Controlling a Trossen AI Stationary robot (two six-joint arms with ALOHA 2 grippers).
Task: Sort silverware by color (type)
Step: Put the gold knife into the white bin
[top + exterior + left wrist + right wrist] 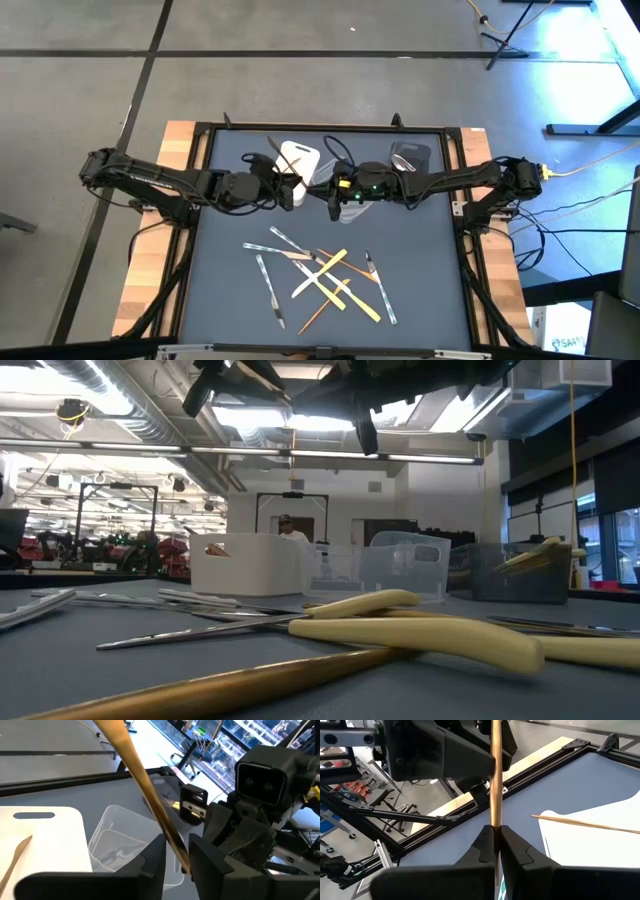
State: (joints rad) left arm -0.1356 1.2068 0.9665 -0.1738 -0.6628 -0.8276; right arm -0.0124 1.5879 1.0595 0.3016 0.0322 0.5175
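Above the tubs at the table's far middle, a tan wood-like utensil hangs in the air between both grippers. My right gripper is shut on it. My left gripper is open, with a finger on either side of the same utensil; whether a finger touches it, I cannot tell. The other silverware, clear, yellow and tan, lies in a loose pile on the dark mat. One tan piece lies in the white tub. My right gripper pinches the tan utensil between its two fingers at one end. It comes in about level from the table's right. The utensil juts out past the fingertips, runs on between the left gripper's fingers, and is lifted clear of the tubs and the mat.
A clear tub stands under the grippers, next to the white one. The dark grey tub at the far right holds a yellow piece. A black frame rail runs round the mat. Nothing lies on the mat between the tubs and the pile.
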